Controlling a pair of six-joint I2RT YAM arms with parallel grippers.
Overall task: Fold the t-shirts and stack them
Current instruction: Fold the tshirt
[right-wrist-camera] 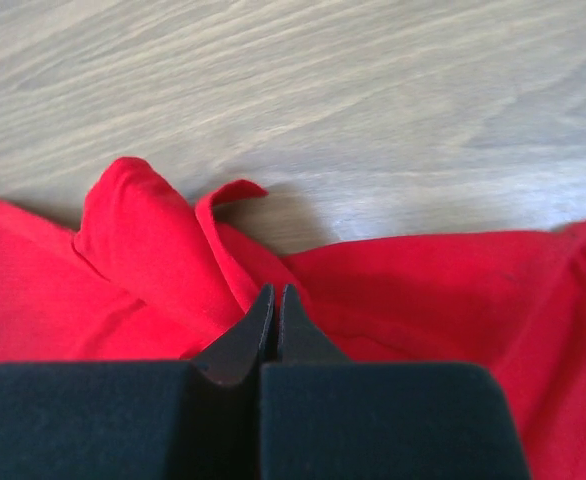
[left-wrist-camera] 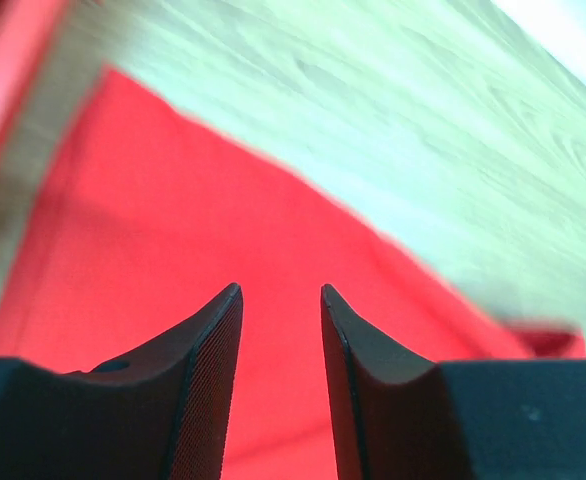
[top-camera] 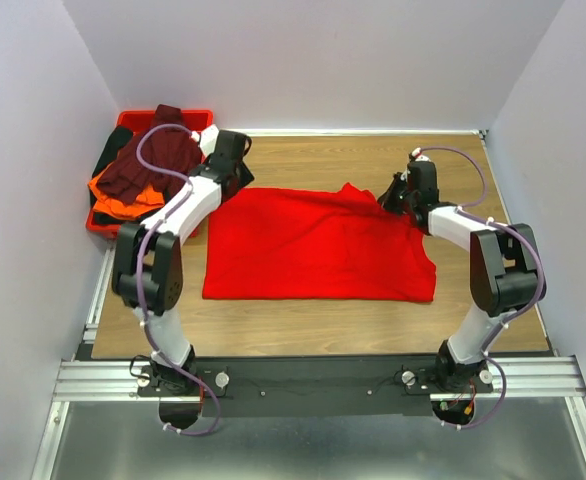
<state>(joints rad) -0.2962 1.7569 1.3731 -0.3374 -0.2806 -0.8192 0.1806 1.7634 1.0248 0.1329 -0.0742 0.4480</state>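
Note:
A bright red t-shirt point(top-camera: 318, 245) lies spread flat on the wooden table, with a bunched sleeve point(right-wrist-camera: 143, 235) at its far right corner. My left gripper point(top-camera: 236, 183) point(left-wrist-camera: 281, 290) hovers open over the shirt's far left corner point(left-wrist-camera: 143, 220), nothing between its fingers. My right gripper point(top-camera: 389, 198) point(right-wrist-camera: 276, 290) is shut on the cloth by the bunched sleeve, with a fold pinched between its tips. A dark maroon t-shirt point(top-camera: 158, 160), an orange one point(top-camera: 121, 190) and a black one point(top-camera: 106, 152) lie heaped at the far left.
A red plastic tray point(top-camera: 133, 118) in the far left corner holds the heap of shirts. White walls close in the table on three sides. Bare wood point(top-camera: 313, 160) shows beyond the red shirt and along the near edge point(top-camera: 313, 325).

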